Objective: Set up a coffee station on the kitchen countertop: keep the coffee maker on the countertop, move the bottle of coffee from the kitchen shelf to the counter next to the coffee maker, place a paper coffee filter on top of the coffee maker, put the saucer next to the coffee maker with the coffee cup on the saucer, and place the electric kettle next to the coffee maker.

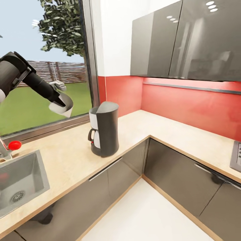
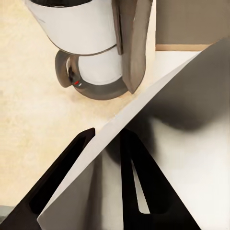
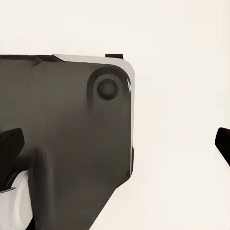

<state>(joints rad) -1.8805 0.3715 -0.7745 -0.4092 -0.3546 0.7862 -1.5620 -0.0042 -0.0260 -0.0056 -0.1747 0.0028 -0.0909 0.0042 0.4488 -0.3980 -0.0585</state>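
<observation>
Filter clamped in left gripper jaws, above counter beside coffee maker.

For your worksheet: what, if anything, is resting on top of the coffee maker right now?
Nothing rests on the coffee maker: its rounded top is bare in the head view. The paper coffee filter is in the left gripper, up and to the left of it. The carafe's contents cannot be seen.

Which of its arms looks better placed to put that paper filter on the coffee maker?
Left. Its gripper holds the paper coffee filter above the countertop, beside the coffee maker.
</observation>
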